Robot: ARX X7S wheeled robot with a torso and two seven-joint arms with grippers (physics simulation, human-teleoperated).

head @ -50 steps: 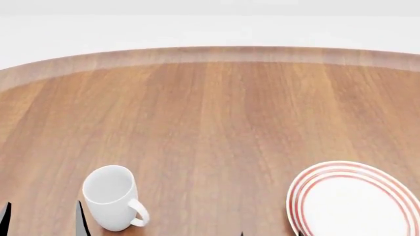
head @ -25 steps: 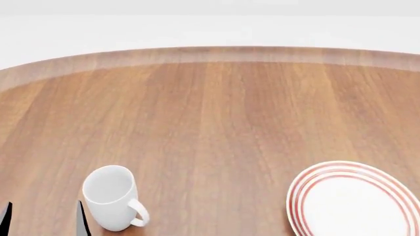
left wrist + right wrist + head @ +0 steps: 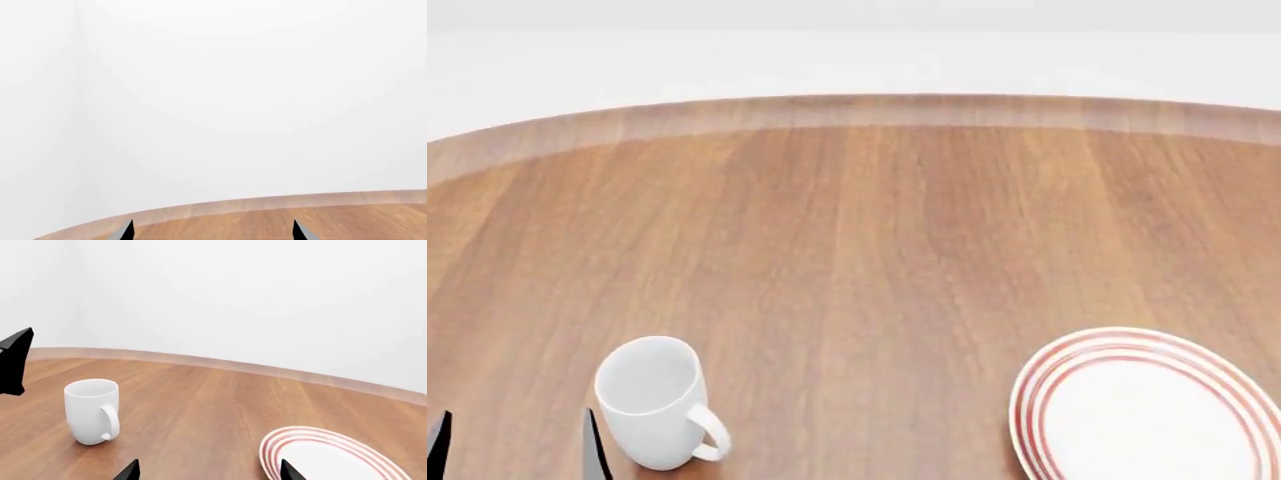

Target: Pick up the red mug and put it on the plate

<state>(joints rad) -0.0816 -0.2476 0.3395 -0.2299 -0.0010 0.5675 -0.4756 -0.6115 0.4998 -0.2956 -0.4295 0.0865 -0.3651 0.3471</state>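
No red mug shows in any view. The plate (image 3: pixel 1090 352), white with red rings at its rim, lies at the near right of the wooden table (image 3: pixel 868 230); the right wrist view has the plate (image 3: pixel 308 439) too. My left gripper (image 3: pixel 517 445) is open at the bottom left of the head view, just left of a plain white mug. In its own view the left gripper (image 3: pixel 212 231) holds nothing over the wood. My right gripper (image 3: pixel 209 472) is open and empty, between the white mug and the plate, and it lies outside the head view.
A plain white mug (image 3: pixel 654 400) stands upright at the near left, handle toward the right, and the right wrist view shows this mug (image 3: pixel 90 410) as well. The table's curved far edge (image 3: pixel 854 108) meets a white background. A dark fingertip (image 3: pixel 15 362) of the left gripper shows in the right wrist view.
A small dark tip at the bottom middle of the head view one second ago has dropped out of sight. The mug, plate and left gripper have not moved.
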